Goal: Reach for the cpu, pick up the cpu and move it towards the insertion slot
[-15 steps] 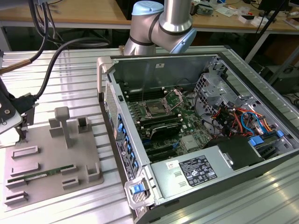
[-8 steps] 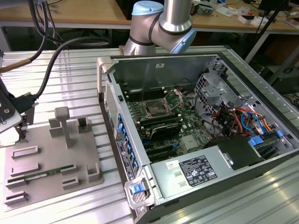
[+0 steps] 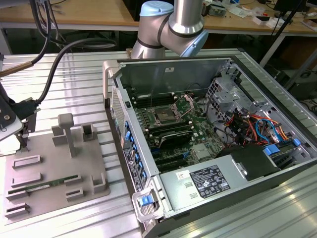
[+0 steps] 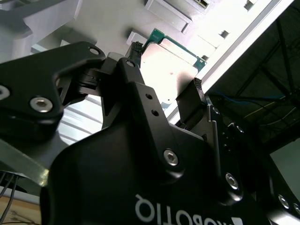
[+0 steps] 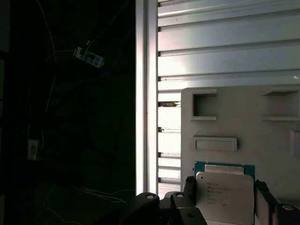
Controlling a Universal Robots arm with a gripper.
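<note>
The gripper [image 4: 166, 68] has its two fingertips [image 4: 197, 91] drawn in to the width of the cpu [image 4: 171, 56], one pad against each of two opposite edges, so it reads as clamped on the chip. The pale metal face is toward the wrist and a rim of green substrate shows around it. In the first wrist view the cpu [image 5: 224, 197] lies over the grey fixture plate [image 5: 243, 126], close to that plate's edge. It is lifted clear, not sitting in its pocket. In the exterior view the plate [image 3: 54, 163] is at the exterior view's left on the ribbed aluminium table [image 3: 74, 74], with the memory stick [image 3: 47, 186] lying on it. The insertion slot [image 3: 163, 117] sits well apart, on the motherboard inside the open computer case [image 3: 168, 62]. The step in hand looks like the pick-up. Doing it well probably means holding the chip by its edges only, with both pads square to the substrate, since a thin flat part gripped off-centre may pivot or slip. A straight rise off the plate, with the chip level, would avoid catching it on a pocket wall. The grip should be firm enough to hold but light, as the substrate is likely brittle. The case wall between plate and slot calls for height before any sideways travel.
</note>
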